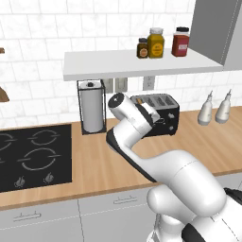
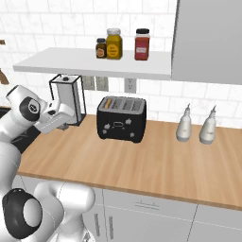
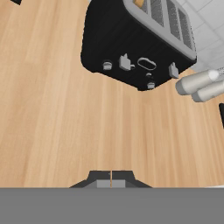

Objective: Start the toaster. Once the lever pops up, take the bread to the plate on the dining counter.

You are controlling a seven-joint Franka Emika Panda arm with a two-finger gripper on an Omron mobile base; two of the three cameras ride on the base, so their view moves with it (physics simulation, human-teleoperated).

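A: Starting at the left, what did you see on the desk (image 1: 99, 160)?

B: The hob (image 1: 33, 156) sat at the far left, then the paper-towel roll (image 1: 92, 111) in its wire holder against the wall. The arm's hand hung beside that, in front of the toaster (image 2: 121, 118) and off to its left, above bare wood.

A: And the end effector (image 3: 111, 178)?

B: Clenched, tips pressed together with nothing between them. From the hand view the toaster's front faced it, with two levers (image 3: 125, 62) and small knobs along that face. It was near but not touching.

A: Where was the bread (image 2: 108, 101)?

B: Down in the leftmost slot, only a tan edge showing at the top. So toasting had begun, I'd judge; the lever on that side was already down.

A: What sat further right?

B: Two pale bottles (image 2: 194, 125) stood by the wall, well apart from the toaster. Jars (image 2: 114, 43) lined the shelf above.

A: What could have gone wrong?

B: There were two levers. Pushing the wrong one would start the empty side. A glancing push on the black body could also have shoved the toaster back instead of latching the lever. And shut tips make a narrow point, easy to slip off such a small tab.
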